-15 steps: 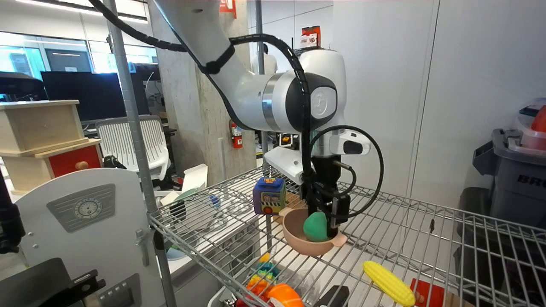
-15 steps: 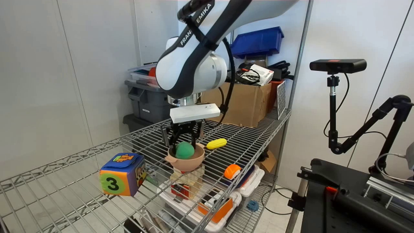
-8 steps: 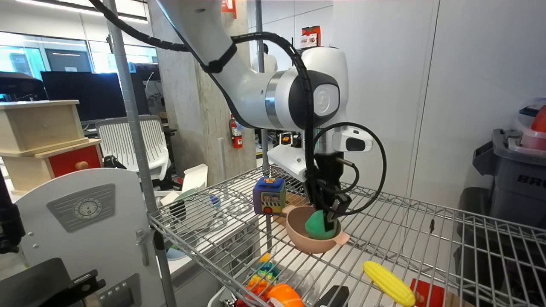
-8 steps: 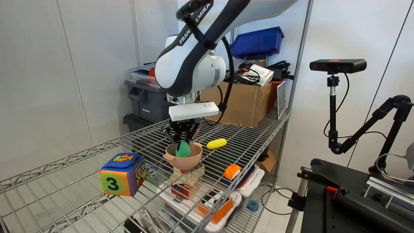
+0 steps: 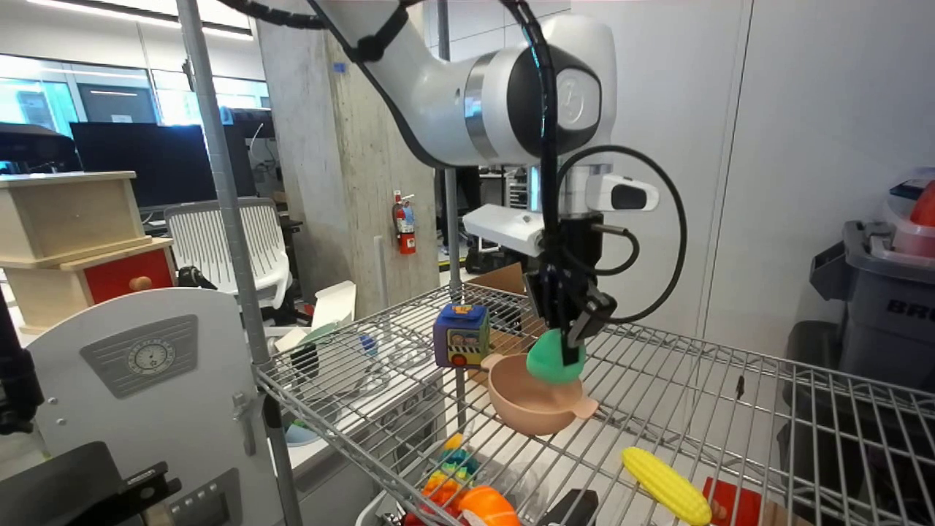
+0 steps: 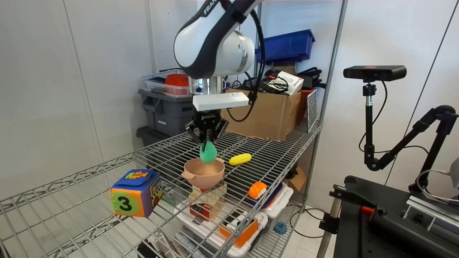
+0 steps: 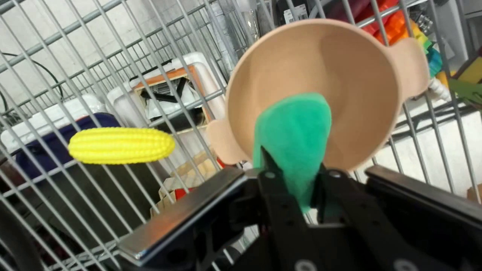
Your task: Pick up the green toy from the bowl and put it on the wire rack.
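Observation:
The green toy (image 6: pixel 208 153) hangs just above the bowl (image 6: pixel 204 177), pinched between the black fingers of my gripper (image 6: pixel 208 143). From the wrist view the gripper (image 7: pixel 293 162) is shut on the toy (image 7: pixel 293 128), a finger pressing each side and squeezing its top narrow. Behind it lies the tan bowl (image 7: pixel 357 94), its visible inside bare. That bowl (image 5: pixel 526 409) stands on the grid shelf of the wire rack (image 5: pixel 226 190), and the toy (image 5: pixel 553 358) overlaps its far rim in this exterior view.
A yellow corn toy (image 7: pixel 120 146) lies on the rods beside the bowl. The soft number cube (image 6: pixel 134 195) rests on the shelf on the bowl's opposite side. A large cardboard box (image 6: pixel 261 114) stands farther along the rack. An upright pole (image 6: pixel 333 61) rises at the shelf's corner.
The jaws have shut from a wider stance around the green toy. Gripper and toy have then risen out of the bowl, which has shifted only slightly on the shelf.

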`<action>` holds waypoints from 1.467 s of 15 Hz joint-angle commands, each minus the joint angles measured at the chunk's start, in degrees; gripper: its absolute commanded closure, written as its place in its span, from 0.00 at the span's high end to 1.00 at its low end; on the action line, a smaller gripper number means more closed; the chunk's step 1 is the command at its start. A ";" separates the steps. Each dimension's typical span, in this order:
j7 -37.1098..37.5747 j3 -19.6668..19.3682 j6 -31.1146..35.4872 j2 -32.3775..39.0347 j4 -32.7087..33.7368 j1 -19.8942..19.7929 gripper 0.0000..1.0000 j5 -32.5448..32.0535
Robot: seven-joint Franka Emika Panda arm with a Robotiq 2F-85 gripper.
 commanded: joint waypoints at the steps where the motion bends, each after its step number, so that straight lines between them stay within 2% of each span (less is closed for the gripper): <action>1: -1.90 -0.34 -1.74 -6.65 -2.86 -2.49 0.05 2.16; 4: 0.05 -1.47 -3.75 -4.65 3.54 -4.85 0.05 3.30; 5: 1.33 -2.02 -7.21 -0.97 9.85 -5.63 0.05 3.59; 14: 15.36 -3.43 -29.42 16.59 33.53 -5.74 0.05 3.77; 16: 18.90 -3.43 -31.86 20.13 38.55 -5.83 0.05 3.61; 22: 29.76 -4.75 -30.25 28.52 52.48 -5.82 0.05 1.89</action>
